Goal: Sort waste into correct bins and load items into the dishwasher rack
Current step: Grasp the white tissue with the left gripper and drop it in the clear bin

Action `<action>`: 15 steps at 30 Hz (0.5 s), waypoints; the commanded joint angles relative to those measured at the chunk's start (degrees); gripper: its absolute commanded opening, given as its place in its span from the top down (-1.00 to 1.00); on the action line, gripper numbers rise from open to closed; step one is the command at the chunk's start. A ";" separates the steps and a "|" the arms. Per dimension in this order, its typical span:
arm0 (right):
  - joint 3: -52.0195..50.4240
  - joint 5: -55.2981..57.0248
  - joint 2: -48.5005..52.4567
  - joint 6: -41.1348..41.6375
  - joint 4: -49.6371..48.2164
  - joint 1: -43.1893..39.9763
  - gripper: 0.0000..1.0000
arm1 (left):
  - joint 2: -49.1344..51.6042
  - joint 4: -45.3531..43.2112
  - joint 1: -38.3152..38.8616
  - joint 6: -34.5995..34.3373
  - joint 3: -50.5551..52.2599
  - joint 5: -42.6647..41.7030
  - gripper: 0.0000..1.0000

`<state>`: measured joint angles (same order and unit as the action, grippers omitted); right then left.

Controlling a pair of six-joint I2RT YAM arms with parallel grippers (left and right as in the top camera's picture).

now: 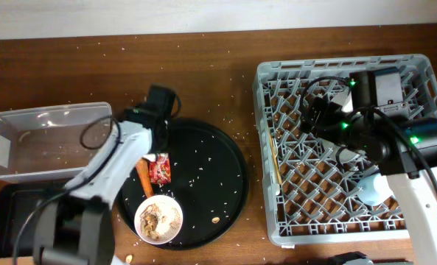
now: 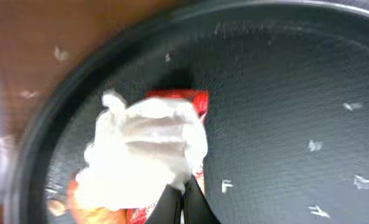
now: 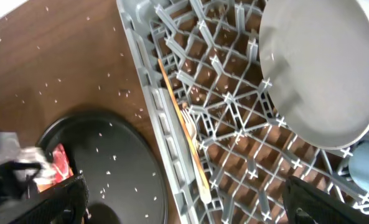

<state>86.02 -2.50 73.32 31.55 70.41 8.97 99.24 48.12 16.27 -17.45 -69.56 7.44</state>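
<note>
Your left hand had its fingers pinched narrow on the crumpled white napkin. Red wrapper and carrot lay just beneath it on the round black tray. Your right hand hung wide open over the dishwasher rack, with the plate just ahead.
</note>
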 commanded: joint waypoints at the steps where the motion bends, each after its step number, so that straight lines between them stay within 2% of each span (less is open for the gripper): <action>1: 0.22 0.13 -0.02 0.44 -0.07 -0.37 -0.97 | -6.75 10.47 -2.43 -3.58 -10.56 10.51 0.99; 3: 0.22 0.11 -0.02 0.44 -0.09 -0.37 -0.97 | -8.33 11.08 -9.05 -4.70 -11.28 14.67 0.99; 6: 0.22 0.11 -0.02 0.44 0.17 -0.37 -0.97 | -6.95 7.10 -19.65 -7.52 -11.13 10.64 0.95; 7: 0.22 0.11 0.02 0.46 0.15 -0.37 -0.97 | -6.67 5.70 -21.51 -7.28 -11.13 7.08 0.53; 8: 0.22 0.11 0.02 0.44 0.17 -0.37 -0.97 | -6.67 5.29 -22.34 -5.35 -11.13 1.68 0.31; 9: 0.22 0.11 0.02 0.44 0.39 -0.37 -0.97 | -6.67 5.53 -21.92 -2.36 -11.13 -6.03 -0.08; 10: 0.22 0.11 0.02 0.44 0.59 -0.37 -0.97 | -6.67 6.78 -20.06 -0.85 -11.10 -9.27 -0.24; 11: 0.22 0.11 0.02 0.44 0.74 -0.37 -0.97 | -6.60 7.96 -17.70 -0.33 -10.93 -9.22 -0.32; 12: 0.22 0.11 0.02 0.44 0.79 -0.37 -0.97 | -6.32 8.35 -13.97 1.07 -9.77 -8.17 -0.55; 15: 0.22 0.11 0.02 0.44 1.44 -0.37 -0.97 | -2.93 6.60 -4.20 -1.57 -2.97 -0.33 -0.50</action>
<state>86.02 -2.50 73.36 31.51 71.40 8.97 92.51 55.48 6.28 -18.39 -77.97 2.85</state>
